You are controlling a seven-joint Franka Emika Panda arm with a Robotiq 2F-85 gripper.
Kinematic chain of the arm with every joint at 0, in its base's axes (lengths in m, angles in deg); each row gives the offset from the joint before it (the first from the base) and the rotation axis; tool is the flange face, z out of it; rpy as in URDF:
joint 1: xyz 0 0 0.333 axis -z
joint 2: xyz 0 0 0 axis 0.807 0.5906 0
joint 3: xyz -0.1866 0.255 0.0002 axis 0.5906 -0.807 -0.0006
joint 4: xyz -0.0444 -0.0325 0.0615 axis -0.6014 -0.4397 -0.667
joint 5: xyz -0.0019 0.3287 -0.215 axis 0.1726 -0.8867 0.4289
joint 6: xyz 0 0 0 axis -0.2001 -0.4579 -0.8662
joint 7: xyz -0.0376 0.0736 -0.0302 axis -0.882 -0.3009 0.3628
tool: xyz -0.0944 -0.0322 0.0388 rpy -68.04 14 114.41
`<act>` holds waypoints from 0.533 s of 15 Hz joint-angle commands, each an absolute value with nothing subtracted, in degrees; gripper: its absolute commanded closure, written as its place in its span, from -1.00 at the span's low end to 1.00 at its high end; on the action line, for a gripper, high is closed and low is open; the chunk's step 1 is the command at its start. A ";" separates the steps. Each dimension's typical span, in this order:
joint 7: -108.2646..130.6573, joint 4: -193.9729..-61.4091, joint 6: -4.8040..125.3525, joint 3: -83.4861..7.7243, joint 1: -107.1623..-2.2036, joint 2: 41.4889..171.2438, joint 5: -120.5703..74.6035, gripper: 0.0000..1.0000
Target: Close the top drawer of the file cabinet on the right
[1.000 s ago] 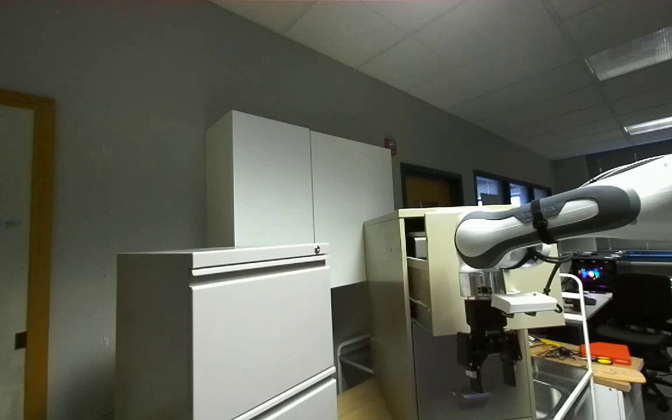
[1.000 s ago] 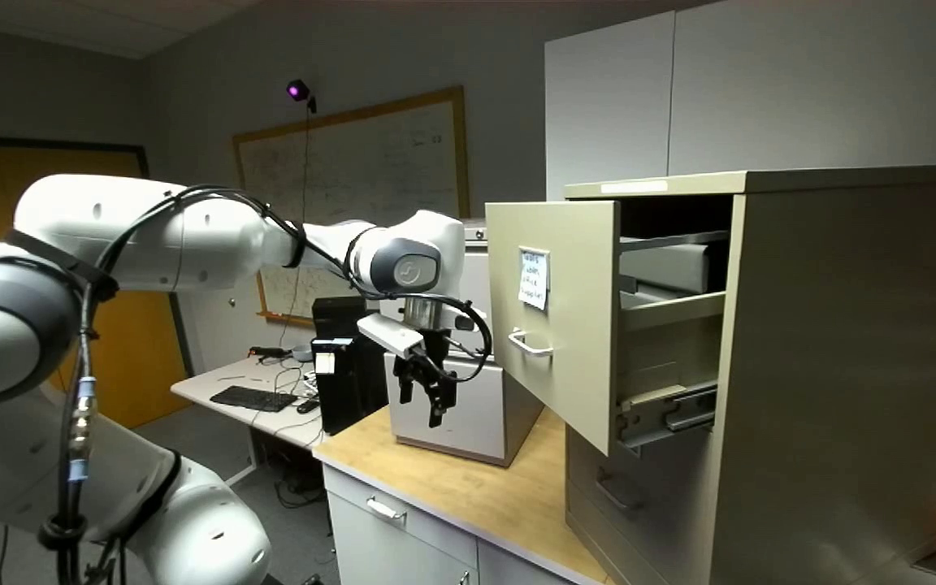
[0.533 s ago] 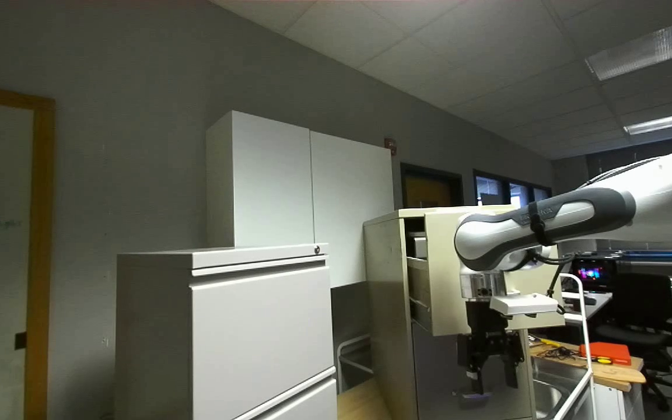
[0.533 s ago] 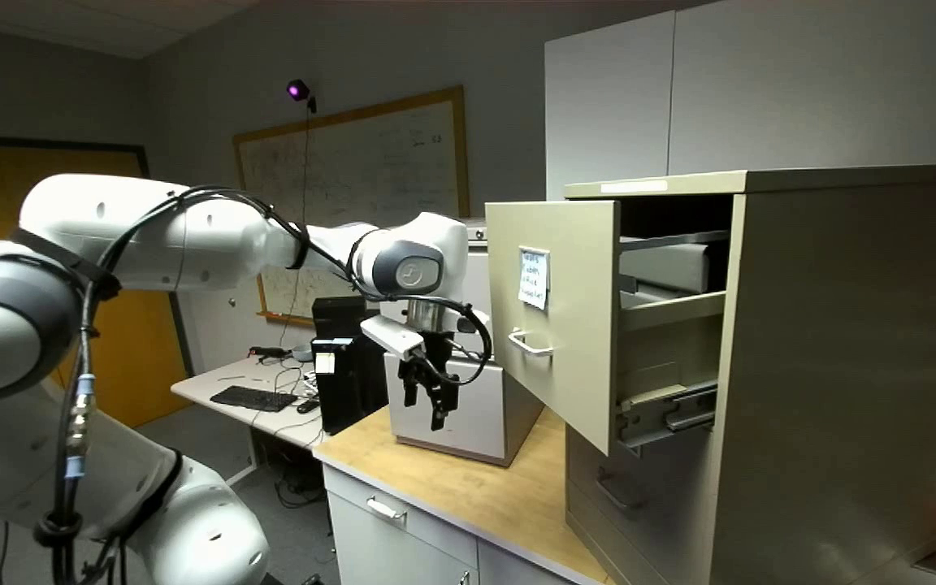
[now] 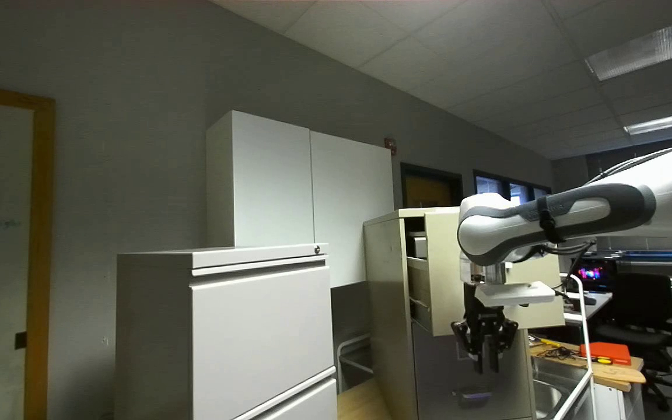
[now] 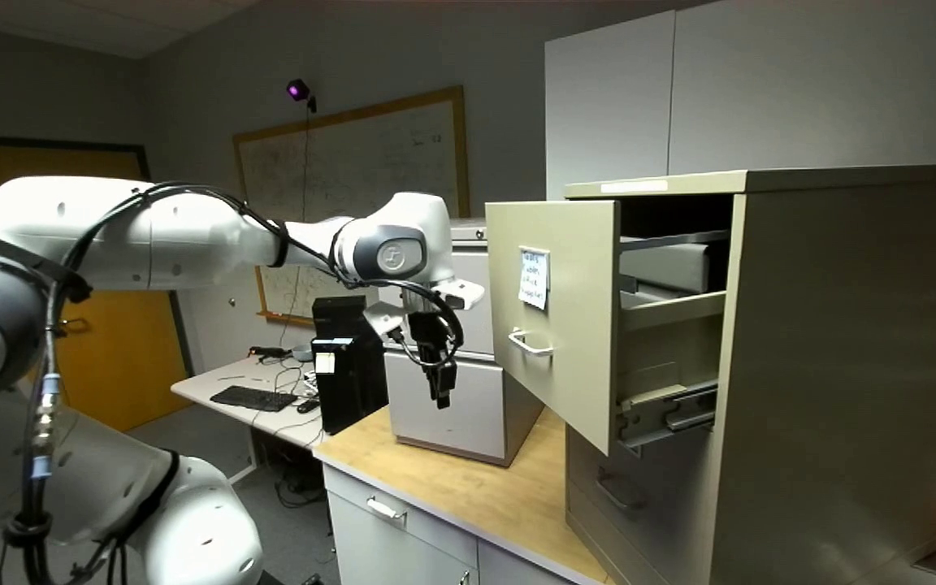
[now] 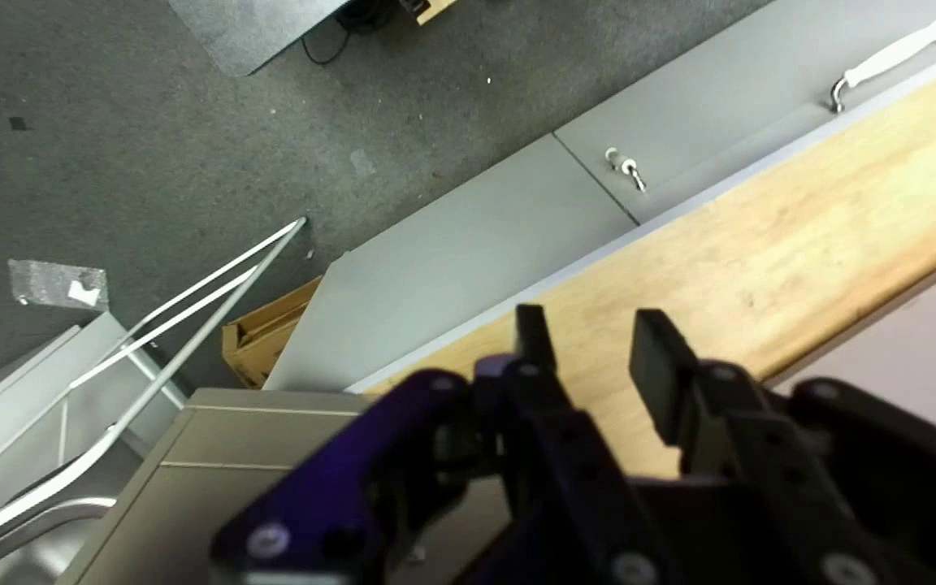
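Your fingers (image 7: 667,374): black. Your arm (image 6: 208,244): white and grey. File cabinet (image 6: 842,325): plain beige. Top drawer (image 6: 582,341): matching beige front; label (image 6: 534,278) white and pale blue, dark lettering; handle (image 6: 530,346) silvery white. Also before you: cupboard (image 5: 272,181), plain white; other cabinet (image 5: 260,338), pale grey; table (image 7: 842,236), yellow-tan wood grain; whiteboard (image 6: 370,171), white framed in brown-orange; door (image 6: 127,357), orange; keyboard (image 6: 253,398), black; wall (image 5: 137,146), grey; floor (image 7: 370,162), dark grey, speckled.

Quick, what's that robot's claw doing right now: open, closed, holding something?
Gripper: partly open, with a visible gap; holding nothing.
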State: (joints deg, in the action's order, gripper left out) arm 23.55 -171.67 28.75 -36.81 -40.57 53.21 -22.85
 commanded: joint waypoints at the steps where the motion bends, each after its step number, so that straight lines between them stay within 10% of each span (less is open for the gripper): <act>1: 31.53 -172.84 32.04 -40.28 -37.64 48.56 -19.60 0.92; 8: 41.57 -173.41 43.76 -41.75 -30.54 45.97 -11.05 1.00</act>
State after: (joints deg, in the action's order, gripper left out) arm 37.48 -172.59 39.29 -41.04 -34.08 47.16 -14.23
